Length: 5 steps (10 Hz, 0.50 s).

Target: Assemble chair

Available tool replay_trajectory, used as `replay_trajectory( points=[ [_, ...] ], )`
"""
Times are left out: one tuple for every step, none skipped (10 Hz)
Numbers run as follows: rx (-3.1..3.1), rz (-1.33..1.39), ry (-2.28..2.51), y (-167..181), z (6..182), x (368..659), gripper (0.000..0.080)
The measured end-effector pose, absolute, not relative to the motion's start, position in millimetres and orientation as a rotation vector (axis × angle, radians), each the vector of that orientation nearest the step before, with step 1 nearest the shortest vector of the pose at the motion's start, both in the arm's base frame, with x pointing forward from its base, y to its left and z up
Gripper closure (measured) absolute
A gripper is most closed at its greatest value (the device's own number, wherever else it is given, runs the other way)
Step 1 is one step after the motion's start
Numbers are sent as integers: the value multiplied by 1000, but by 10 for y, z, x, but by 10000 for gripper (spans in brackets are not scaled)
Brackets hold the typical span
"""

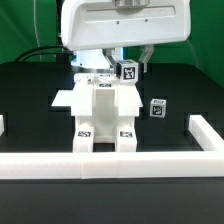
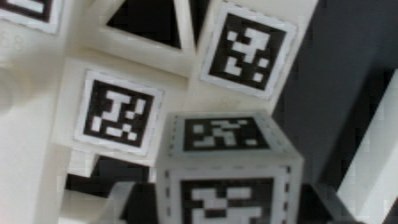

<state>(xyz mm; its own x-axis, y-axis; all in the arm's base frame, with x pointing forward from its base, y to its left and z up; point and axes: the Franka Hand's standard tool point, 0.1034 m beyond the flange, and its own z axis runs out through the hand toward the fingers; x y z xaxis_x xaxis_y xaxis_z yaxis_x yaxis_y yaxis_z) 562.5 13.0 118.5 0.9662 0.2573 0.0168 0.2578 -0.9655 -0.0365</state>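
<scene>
The partly built chair stands mid-table: white panels with two tagged legs against the front rail. My gripper hangs just behind its upper right corner, shut on a small white tagged block. In the wrist view the block fills the gap between my fingers, with tags on two of its faces. The chair's tagged panels stand close behind it. Whether the block touches the chair cannot be told. Another small tagged chair piece stands alone on the black table at the exterior view's right.
The long low white border rail runs along the front and turns back at the exterior view's right. A flat white panel juts out at the chair's left side. The arm's white body fills the top.
</scene>
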Motion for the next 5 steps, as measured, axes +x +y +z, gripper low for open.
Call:
replay_trajectory(
  points=[
    [-3077,-19,-403,130,1185,5625,515],
    [-3077,-19,-403,130,1185,5625,515],
    [-3077,-19,-403,130,1185,5625,515],
    [-3077,-19,-403,130,1185,5625,515],
    [-3079,-18,-389,130,1185,5625,515]
  ],
)
